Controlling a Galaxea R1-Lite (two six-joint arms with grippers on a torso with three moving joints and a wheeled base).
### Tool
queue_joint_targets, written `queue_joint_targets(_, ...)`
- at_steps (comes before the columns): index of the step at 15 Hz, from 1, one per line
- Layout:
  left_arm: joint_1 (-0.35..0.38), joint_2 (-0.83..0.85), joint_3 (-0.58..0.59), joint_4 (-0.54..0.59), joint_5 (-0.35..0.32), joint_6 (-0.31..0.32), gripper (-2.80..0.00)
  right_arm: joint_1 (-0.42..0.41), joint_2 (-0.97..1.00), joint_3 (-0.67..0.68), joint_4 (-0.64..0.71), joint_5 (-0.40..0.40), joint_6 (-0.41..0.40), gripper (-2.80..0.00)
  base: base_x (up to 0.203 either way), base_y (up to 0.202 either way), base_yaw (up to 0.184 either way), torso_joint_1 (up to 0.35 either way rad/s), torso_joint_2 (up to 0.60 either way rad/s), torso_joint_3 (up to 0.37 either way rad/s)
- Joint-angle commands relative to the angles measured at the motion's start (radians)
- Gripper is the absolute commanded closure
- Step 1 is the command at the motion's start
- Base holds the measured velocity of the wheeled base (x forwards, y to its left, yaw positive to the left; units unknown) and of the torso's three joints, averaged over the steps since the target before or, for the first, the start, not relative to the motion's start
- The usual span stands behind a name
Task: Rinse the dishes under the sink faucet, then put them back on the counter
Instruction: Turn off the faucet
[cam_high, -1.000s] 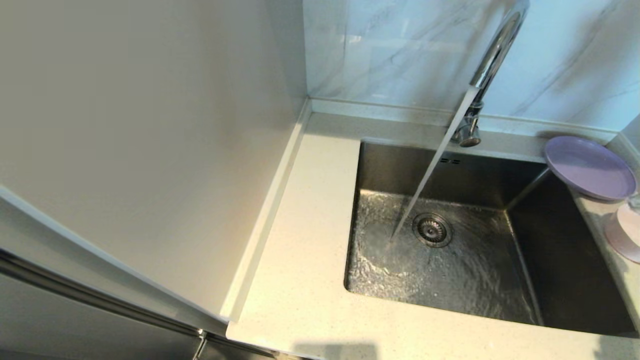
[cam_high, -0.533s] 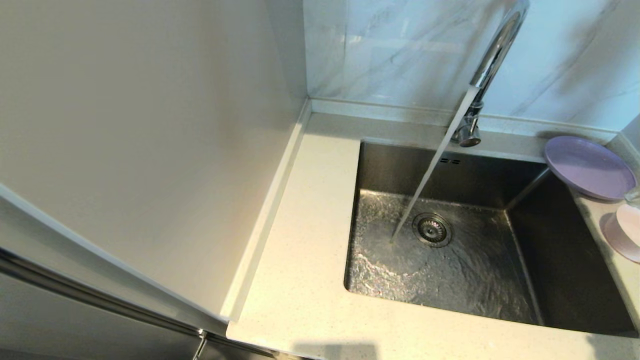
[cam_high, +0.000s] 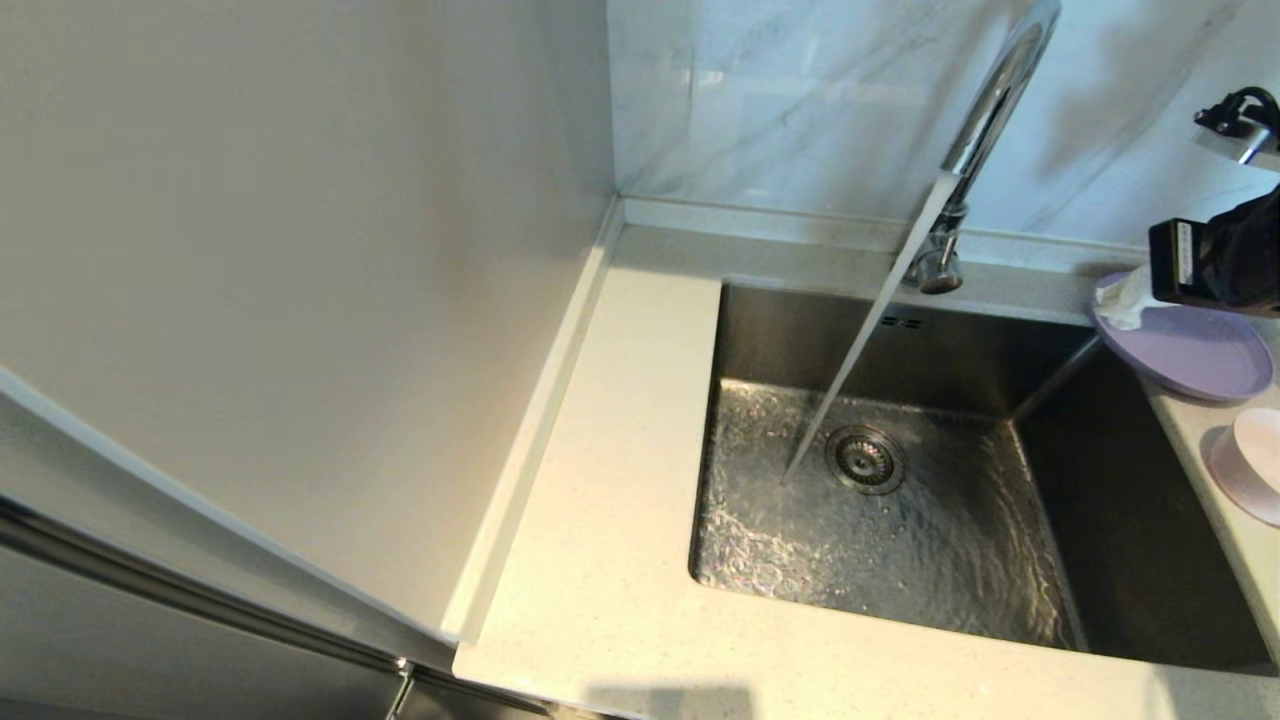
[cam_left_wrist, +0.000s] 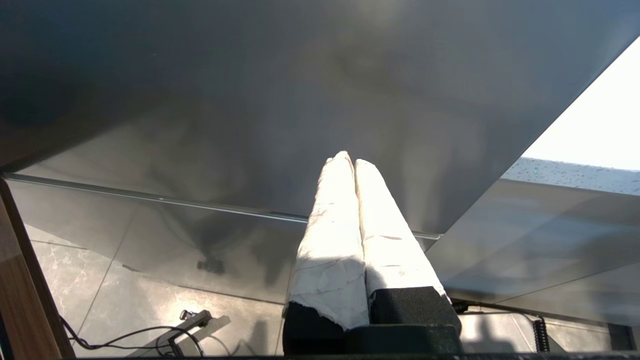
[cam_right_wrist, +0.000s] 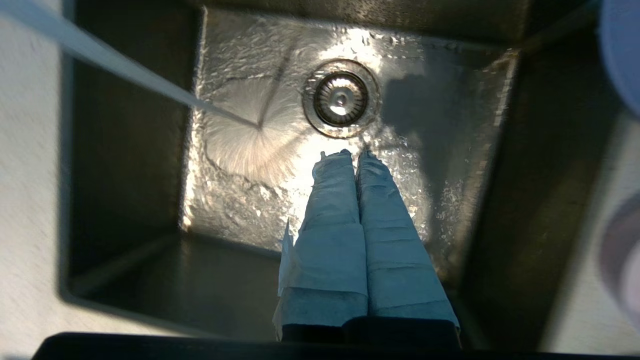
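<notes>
Water running in a slanted stream from the tall chrome gooseneck sink faucet mounted at the back edge of the steel basin, striking the rippled basin floor just beside the round drain strainer. Flat round lavender plastic plate lying on the cream-white speckled stone counter at its back right corner, its rim overhanging the basin's far right corner. Small pale pinkish-white bowl sitting on a small pink saucer-like disc on the narrow right strip of the counter, just nearer than the plate, cut off by the view's right edge. Right gripper entering at the right edge of the head view, above the back part of the lavender plate, black body and one white-wrapped fingertip visible there; whether touching the plate cannot be told. Seen from the right wrist view, both wrapped fingers pressed together tip to tip, closed with nothing between them, pointing down toward the wet basin floor near the strainer. Left gripper parked low, away from the counter, beside a dark glossy cabinet front above a tiled floor, its two white-wrapped fingers likewise pressed together and empty. Marble-veined wall panel rising behind the faucet, plain pale side wall along the counter's left edge.
</notes>
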Motion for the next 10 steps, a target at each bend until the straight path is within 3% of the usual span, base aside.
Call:
queue_joint_targets(1, 0.000, 0.000, 0.000, 0.000, 0.001, 0.000, 0.00, 0.008, 0.054, 0.013, -0.053, 0.001, 0.145, 0.00, 0.000, 0.000, 0.000, 0.000, 0.00, 0.000)
queue_joint_targets(3, 0.000, 0.000, 0.000, 0.000, 0.001, 0.000, 0.00, 0.008, 0.089, 0.028, -0.158, 0.015, 0.287, 0.00, 0.000, 0.000, 0.000, 0.000, 0.00, 0.000)
queue_joint_targets(6, 0.000, 0.000, 0.000, 0.000, -0.001, 0.000, 0.00, 0.006, 0.109, 0.049, -0.263, 0.113, 0.430, 0.00, 0.000, 0.000, 0.000, 0.000, 0.00, 0.000)
queue_joint_targets(10, 0.000, 0.000, 0.000, 0.000, 0.001, 0.000, 0.00, 0.015, 0.158, 0.092, -0.440, 0.168, 0.543, 0.00, 0.000, 0.000, 0.000, 0.000, 0.00, 0.000)
